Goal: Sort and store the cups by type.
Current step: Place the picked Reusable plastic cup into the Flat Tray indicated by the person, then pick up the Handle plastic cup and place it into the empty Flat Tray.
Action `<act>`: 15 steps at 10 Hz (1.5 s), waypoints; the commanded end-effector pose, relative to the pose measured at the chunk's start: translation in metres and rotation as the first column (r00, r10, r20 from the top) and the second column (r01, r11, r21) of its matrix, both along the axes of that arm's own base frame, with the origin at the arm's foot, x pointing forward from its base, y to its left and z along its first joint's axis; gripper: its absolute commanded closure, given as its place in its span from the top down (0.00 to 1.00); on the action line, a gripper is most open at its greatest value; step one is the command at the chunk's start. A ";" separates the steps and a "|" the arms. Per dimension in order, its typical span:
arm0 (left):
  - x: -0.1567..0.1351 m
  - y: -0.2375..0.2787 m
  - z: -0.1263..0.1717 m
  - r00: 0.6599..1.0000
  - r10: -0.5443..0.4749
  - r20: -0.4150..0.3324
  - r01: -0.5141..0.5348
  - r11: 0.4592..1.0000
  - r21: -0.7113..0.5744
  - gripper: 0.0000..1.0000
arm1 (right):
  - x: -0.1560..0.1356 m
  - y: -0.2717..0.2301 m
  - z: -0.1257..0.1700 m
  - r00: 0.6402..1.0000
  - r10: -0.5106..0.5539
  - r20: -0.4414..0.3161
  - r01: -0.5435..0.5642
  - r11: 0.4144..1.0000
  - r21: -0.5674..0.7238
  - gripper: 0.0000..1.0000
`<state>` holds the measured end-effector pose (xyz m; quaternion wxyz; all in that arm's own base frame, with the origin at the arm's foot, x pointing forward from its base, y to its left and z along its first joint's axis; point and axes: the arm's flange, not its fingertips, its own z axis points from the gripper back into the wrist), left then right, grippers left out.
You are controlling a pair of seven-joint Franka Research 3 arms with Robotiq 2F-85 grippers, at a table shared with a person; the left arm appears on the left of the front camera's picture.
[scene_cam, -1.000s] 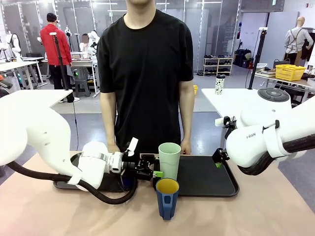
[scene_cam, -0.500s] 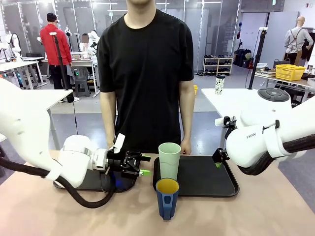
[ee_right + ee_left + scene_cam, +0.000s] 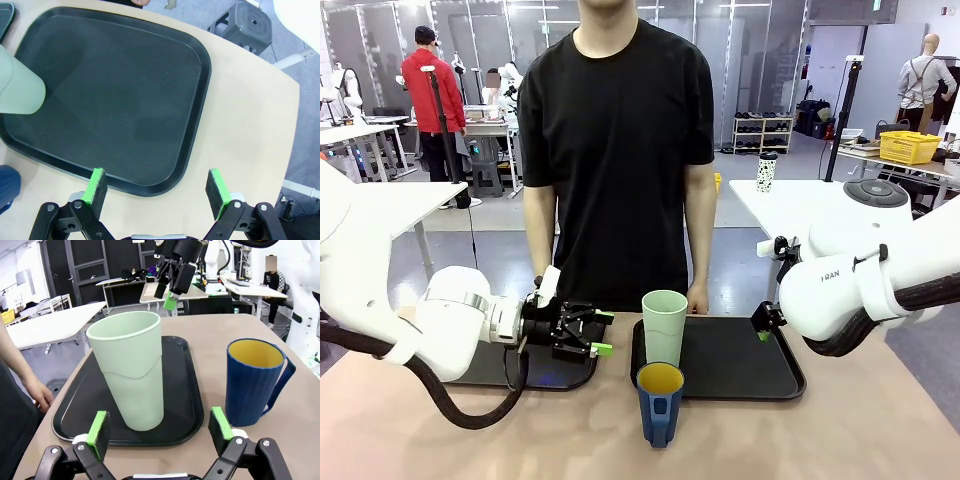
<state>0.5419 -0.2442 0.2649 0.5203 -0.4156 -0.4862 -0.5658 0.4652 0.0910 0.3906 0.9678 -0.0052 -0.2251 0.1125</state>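
**Hovering open beside the tumbler, with the mug close by**

My left hand [image 3: 603, 333] hung on its side low over the tabletop [image 3: 840, 430]. Its fingers were spread wide and held nothing, and it was aimed at the mint-green tumbler [image 3: 664, 325], near it but apart. The tumbler stood upright on the near left corner of the black tray [image 3: 745, 365]. The blue mug [image 3: 659, 402] stood on the bare tabletop just in front of that corner, off the tray, with its handle turned toward my side. My right hand [image 3: 157, 190] hovered over the tray's other end, also open and empty. A second dark tray [image 3: 555, 378] lay beneath my left wrist, and a person's hand [image 3: 697, 299] rested at the first tray's far edge.

I judged the tumbler to be the main risk. It was tall, light and narrow at the foot, so one fingertip clipping its wall before the other arrived would likely tip it. The mug stood close enough that my nearer finger might catch its rim on the way in. A toppled tumbler could also roll toward the person's hand.
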 end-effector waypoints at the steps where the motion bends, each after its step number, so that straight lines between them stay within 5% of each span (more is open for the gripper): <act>1: 0.005 -0.003 -0.002 1.000 -0.004 0.000 0.004 1.000 0.000 1.00 | -0.001 0.000 0.000 1.000 0.008 0.003 -0.008 1.000 -0.002 1.00; 6: 0.000 0.000 -0.001 1.000 0.000 -0.002 0.000 1.000 0.000 1.00 | -0.001 0.000 0.000 1.000 0.008 0.003 -0.008 1.000 -0.002 1.00; 10: -0.068 0.064 0.078 0.983 0.106 0.148 -0.144 0.949 0.279 1.00 | -0.001 0.000 0.000 1.000 0.008 0.003 -0.008 1.000 -0.002 1.00; 15: -0.125 0.153 0.121 0.931 0.337 0.141 -0.330 0.615 0.716 1.00 | -0.001 0.000 0.000 1.000 0.008 0.003 -0.008 1.000 -0.002 1.00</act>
